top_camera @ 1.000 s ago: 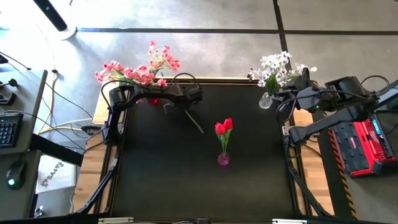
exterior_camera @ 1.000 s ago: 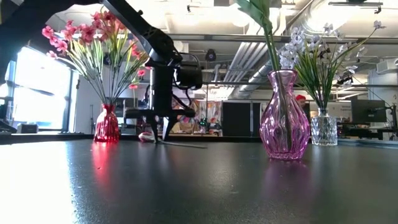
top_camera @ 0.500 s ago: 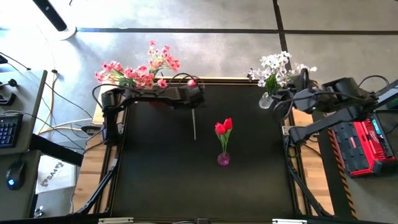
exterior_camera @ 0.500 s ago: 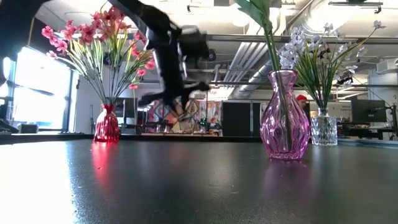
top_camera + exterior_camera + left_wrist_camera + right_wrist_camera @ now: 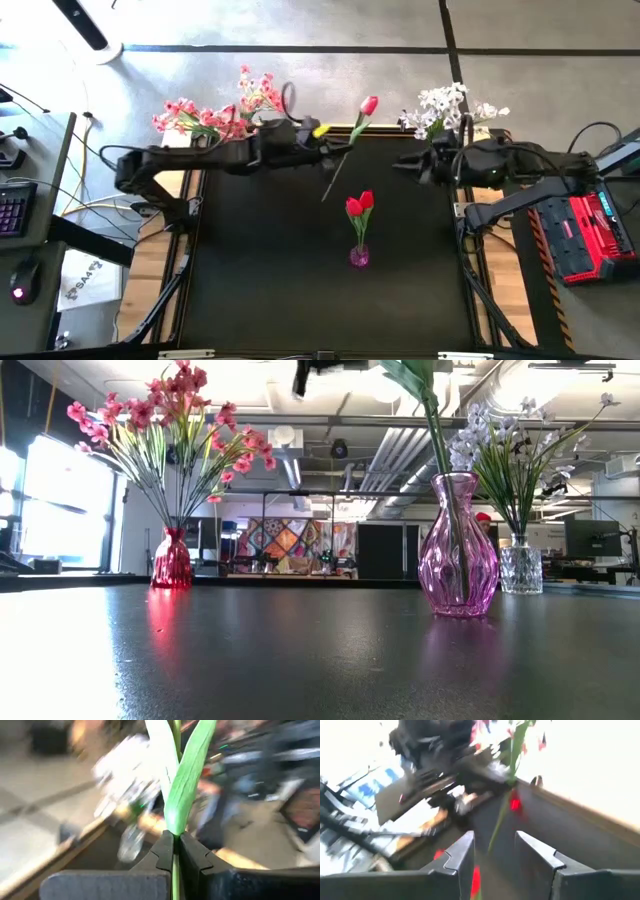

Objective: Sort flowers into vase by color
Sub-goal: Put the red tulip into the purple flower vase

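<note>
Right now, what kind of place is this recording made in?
Probably an open lab or workshop: exposed ceiling pipes, a bare concrete floor, a desk with a black keyboard, and a black-topped work table.

A black tabletop [image 5: 270, 290] is sitting over a wooden base above a grey concrete floor [image 5: 330, 85], while a red case [image 5: 585, 235] is lying at its right side and a keyboard [image 5: 12, 208] and mouse [image 5: 22, 292] are resting on a desk at left.

Overhead, table-level, two wrist views
</note>
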Robot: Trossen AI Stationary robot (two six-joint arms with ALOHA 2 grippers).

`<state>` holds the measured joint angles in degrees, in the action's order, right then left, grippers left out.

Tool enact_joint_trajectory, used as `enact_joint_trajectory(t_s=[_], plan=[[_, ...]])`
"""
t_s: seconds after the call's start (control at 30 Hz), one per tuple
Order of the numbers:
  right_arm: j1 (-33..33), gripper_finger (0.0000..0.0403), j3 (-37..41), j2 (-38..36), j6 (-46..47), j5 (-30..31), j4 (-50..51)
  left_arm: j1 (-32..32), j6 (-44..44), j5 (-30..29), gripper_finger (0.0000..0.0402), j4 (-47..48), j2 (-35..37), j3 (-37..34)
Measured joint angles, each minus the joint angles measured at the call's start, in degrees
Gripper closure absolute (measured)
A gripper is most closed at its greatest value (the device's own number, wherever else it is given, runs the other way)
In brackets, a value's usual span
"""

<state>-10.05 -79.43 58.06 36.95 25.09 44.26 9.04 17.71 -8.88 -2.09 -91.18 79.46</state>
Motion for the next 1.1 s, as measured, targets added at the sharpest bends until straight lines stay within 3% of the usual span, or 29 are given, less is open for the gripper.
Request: enact_joint_trajectory(t_s=[0.17,0.27,0.33,0.6,0.9,1.0,1.1], plan=[[0.4,0.0274,4.4,1.6,-16.3,5.9,-20.8,-1.7,-10.2,5.9,0.0402,-5.8,3.1,0.1],[0.8,0.0274,6.7,3.2,-26.7,2.1,-36.7,-1.8,-10.9,8.2,0.0401,-7.5,3.2,0.1],[1.1,0.0274,7.1,4.7,-29.7,-0.3,-41.4,-1.8,-10.9,10.0,0.0401,-9.0,3.2,0.0],[1.6,0.0254,7.3,8.6,-29.6,-1.2,-42.6,-2.4,-11.5,12.6,0.0401,-15.8,3.2,0.0],[3.8,0.0127,7.2,10.3,-28.4,-0.6,-46.0,-4.2,-18.3,12.7,0.0401,-15.7,3.2,0.0],[4.9,0.0127,7.2,10.3,-28.0,-3.2,-46.5,-4.6,-18.4,12.7,0.0401,-15.6,3.1,0.0],[5.7,0.0160,7.2,10.3,-27.9,-6.8,-47.0,-4.7,-18.2,12.7,0.0401,-15.5,2.8,0.0]])
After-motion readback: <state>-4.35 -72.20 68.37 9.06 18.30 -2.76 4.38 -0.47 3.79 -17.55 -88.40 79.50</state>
